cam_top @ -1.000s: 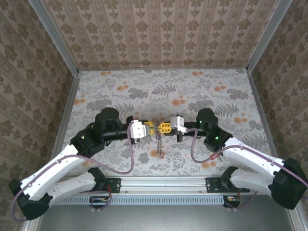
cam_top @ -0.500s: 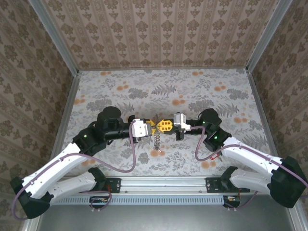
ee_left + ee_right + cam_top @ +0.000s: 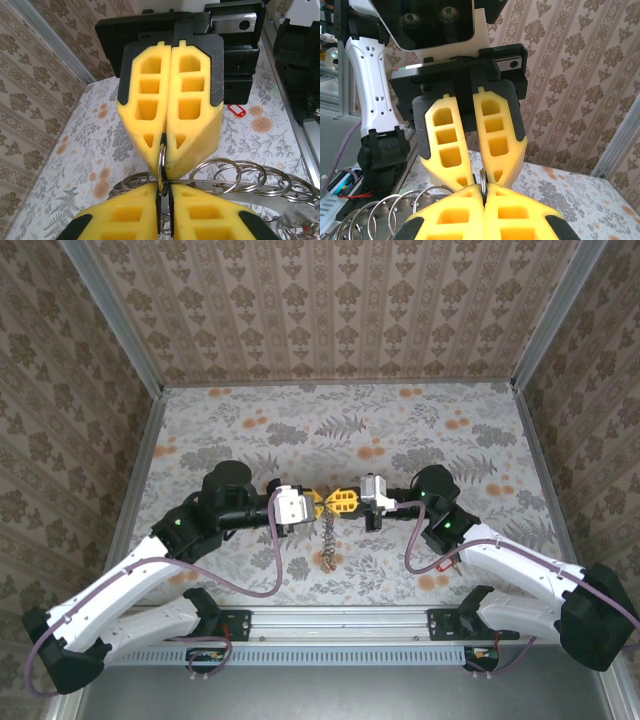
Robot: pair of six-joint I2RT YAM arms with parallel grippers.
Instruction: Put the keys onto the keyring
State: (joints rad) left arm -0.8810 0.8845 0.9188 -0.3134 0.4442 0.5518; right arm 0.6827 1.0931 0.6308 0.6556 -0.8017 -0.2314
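Pinching the keyring point(image 3: 328, 540) with right gripper point(image 3: 334, 503), left gripper tip to tip with it (right squeezed tight on one thin ring, left slightly open). Dangling in a chain over the flowery table point(image 3: 450, 450).

Overhead; wrist views share fingers point(image 3: 197, 135)

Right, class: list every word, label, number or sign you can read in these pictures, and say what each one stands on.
No text can be read anywhere in these pictures.
Red key tag: it has a pale label window, too small to tell if anything is written there.
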